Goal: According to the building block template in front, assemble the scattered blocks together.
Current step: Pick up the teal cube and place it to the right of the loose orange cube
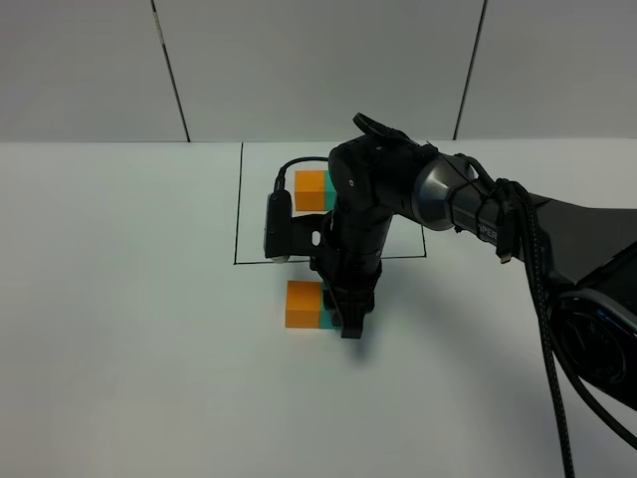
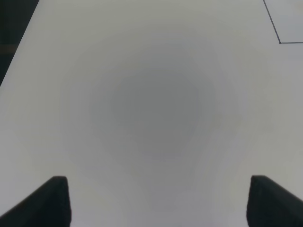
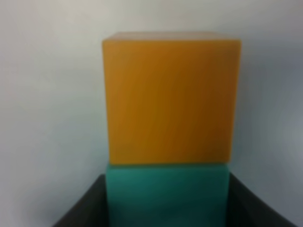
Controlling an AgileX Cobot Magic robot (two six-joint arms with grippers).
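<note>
The right arm (image 1: 468,209) reaches in from the right across the middle, and its pincer (image 1: 348,324) grips the teal cube (image 1: 325,313), so that cube is walled off from the right and from above. The orange cube (image 1: 302,304) touches it on the left with no gap between them. The arm also hangs in front of the template (image 1: 312,189) at the far side, while the left half and near strip of the desk (image 1: 119,329) lie open, where the left pincer (image 2: 158,179) hangs spread wide.
</note>
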